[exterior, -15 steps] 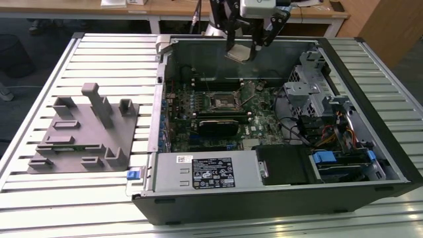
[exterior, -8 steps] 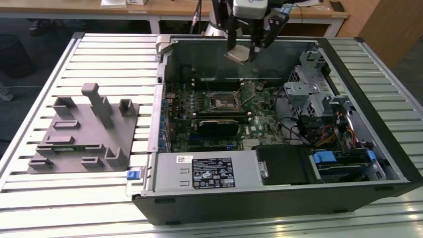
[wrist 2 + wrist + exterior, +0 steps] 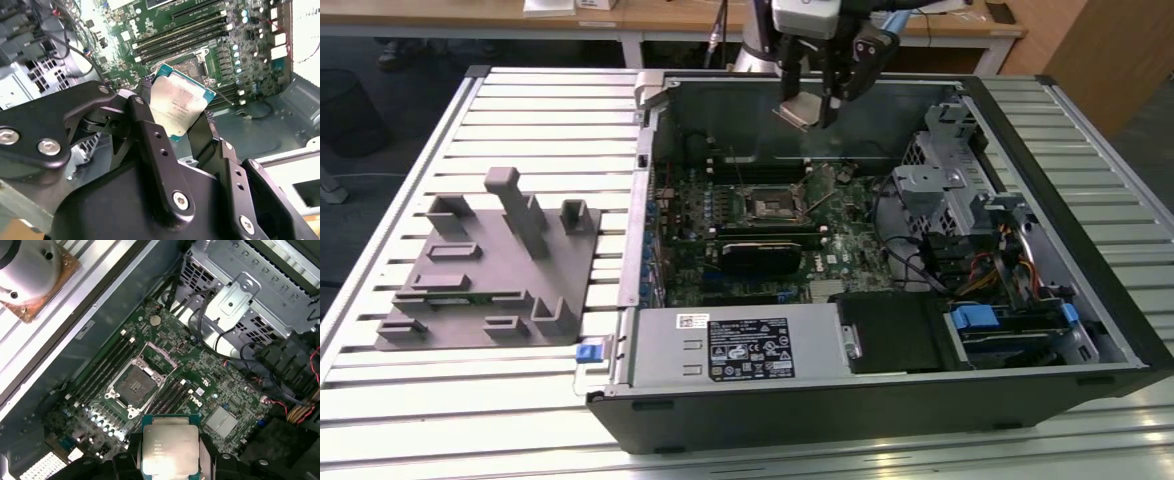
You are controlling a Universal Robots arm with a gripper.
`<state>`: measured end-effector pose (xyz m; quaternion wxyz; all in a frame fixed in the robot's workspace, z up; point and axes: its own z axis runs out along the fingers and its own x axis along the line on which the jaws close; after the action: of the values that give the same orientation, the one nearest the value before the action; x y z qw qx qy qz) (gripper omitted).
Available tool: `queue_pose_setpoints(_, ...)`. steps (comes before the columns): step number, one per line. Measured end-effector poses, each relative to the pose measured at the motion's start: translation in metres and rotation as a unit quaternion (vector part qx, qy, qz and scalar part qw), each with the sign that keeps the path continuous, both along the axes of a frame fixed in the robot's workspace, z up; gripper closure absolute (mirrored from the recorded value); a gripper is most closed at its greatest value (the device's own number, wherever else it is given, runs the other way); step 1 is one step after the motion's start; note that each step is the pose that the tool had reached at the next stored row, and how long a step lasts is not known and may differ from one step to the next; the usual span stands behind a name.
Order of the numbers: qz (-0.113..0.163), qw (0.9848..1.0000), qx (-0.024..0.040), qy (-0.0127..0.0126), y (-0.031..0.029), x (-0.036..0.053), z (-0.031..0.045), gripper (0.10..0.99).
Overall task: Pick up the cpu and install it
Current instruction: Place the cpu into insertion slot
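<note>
Small flat silvery square cpu grasped in the black gripper
The cpu is clamped by its edges between the gripper's fingers and held in the air above the motherboard in the open black computer case. The black square socket on the green motherboard lies below, well apart from it.

Robotics laboratory workstation. A slatted aluminium table carries an opened computer case, its motherboard exposed, and a grey moulded fixture. A robot arm hangs above; wooden desks stand behind.
</note>
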<state>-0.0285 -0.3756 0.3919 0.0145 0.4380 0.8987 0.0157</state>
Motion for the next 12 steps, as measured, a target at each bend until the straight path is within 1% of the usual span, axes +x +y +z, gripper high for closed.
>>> queue_pose_setpoints(6,-0.038,0.9993,0.0,0.0,0.0,0.0,-0.0008,0.545)
queue_pose_setpoints(12,-0.07,0.9976,0.0,0.0,0.0,0.0,-0.0014,0.545)
